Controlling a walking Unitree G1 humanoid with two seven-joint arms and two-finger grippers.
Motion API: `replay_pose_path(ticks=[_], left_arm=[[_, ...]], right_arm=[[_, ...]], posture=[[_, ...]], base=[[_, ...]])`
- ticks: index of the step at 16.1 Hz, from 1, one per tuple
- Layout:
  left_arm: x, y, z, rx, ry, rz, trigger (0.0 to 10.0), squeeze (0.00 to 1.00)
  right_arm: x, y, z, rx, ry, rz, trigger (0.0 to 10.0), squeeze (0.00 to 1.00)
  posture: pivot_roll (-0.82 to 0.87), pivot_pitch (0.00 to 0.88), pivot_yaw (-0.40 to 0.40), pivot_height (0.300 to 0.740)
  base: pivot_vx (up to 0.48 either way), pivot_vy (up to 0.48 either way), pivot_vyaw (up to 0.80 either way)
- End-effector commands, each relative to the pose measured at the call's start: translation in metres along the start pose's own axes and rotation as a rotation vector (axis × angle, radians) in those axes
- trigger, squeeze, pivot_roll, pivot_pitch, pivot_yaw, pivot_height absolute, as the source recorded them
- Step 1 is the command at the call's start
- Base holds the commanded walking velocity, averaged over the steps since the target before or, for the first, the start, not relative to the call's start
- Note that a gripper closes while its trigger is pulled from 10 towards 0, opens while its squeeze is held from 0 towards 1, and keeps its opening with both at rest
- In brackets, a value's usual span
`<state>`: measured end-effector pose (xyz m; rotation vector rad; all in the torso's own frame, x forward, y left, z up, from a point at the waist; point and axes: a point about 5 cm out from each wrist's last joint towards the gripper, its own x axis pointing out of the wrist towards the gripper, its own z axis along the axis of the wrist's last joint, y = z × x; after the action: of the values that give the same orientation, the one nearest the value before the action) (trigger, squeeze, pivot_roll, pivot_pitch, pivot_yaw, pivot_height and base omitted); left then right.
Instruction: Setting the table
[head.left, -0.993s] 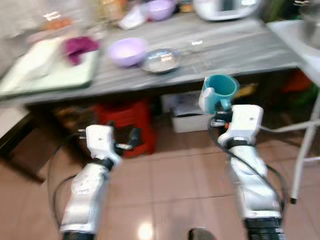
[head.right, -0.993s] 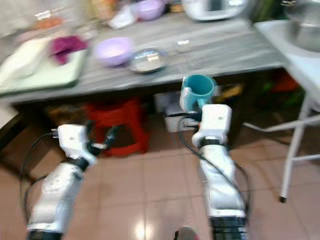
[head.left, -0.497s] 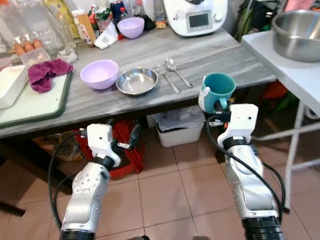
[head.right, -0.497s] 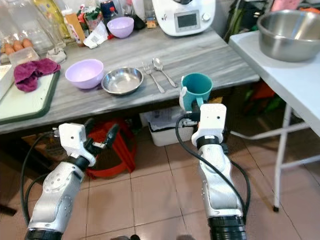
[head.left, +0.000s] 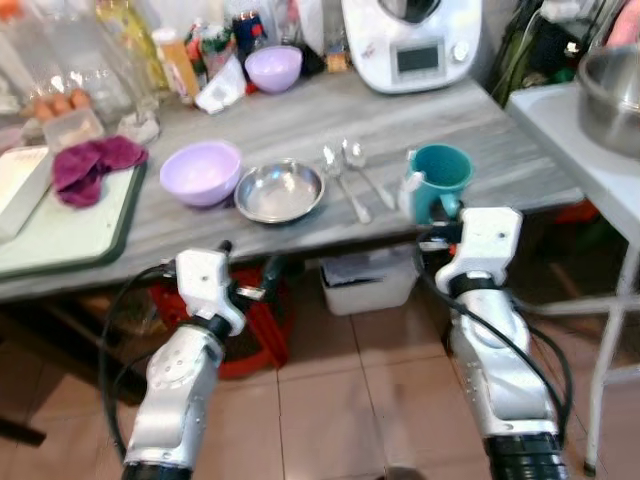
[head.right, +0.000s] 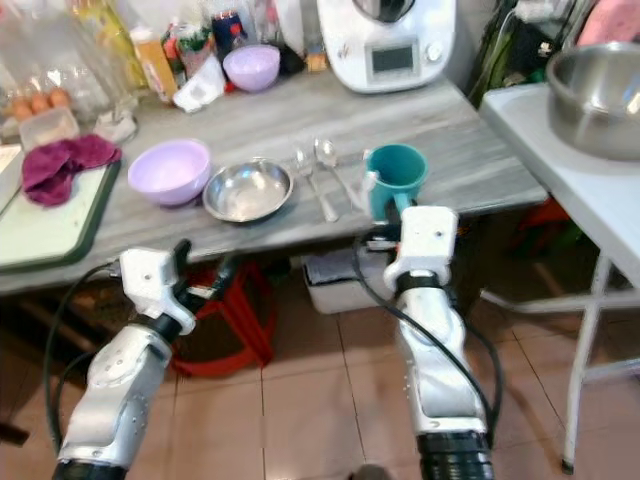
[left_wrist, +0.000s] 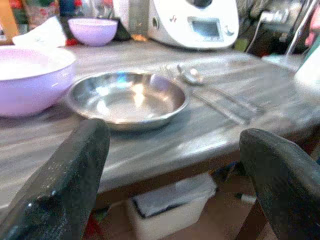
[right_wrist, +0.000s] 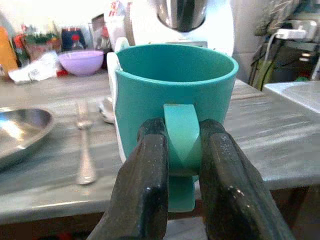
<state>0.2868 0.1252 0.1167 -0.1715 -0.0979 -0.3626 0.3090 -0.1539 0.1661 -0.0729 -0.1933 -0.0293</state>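
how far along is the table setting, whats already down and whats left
Already down on the grey wooden table: a round steel dish, with a metal fork and spoon beside it, and a lilac plastic bowl. In hand: the right gripper is clamped on the handle of a teal mug, held upright near the table's front edge. Left: setting the mug down. The left gripper is open.

Grey wood-grain bench (head.left: 420, 120), loaded.
I note on it: lilac bowl (head.left: 200, 172), steel dish (head.left: 279, 190), fork (head.left: 345, 183) beside spoon (head.left: 362, 170), a second lilac bowl (head.left: 273, 67), white appliance (head.left: 410, 40), and a green-rimmed tray (head.left: 60, 220) bearing a purple cloth (head.left: 97, 162).
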Motion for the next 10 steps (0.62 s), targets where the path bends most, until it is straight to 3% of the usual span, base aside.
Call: replay_pose_path(ticks=[1, 10], left_arm=[[-0.005, 0.009, 0.002, 0.023, 0.006, 0.019, 10.0, 0.00], [0.001, 0.003, 0.013, 0.031, -0.021, -0.011, 10.0, 0.00]], right_arm=[[0.001, 0.008, 0.008, 0.020, -0.036, 0.013, 10.0, 0.00], [0.001, 0.008, 0.014, 0.014, -0.062, 0.012, 10.0, 0.00]], posture=[[-0.13, 0.117, 0.089, 0.740], [-0.13, 0.119, 0.092, 0.740]], base=[[0.382, 0.000, 0.71], [0.383, 0.000, 0.04]])
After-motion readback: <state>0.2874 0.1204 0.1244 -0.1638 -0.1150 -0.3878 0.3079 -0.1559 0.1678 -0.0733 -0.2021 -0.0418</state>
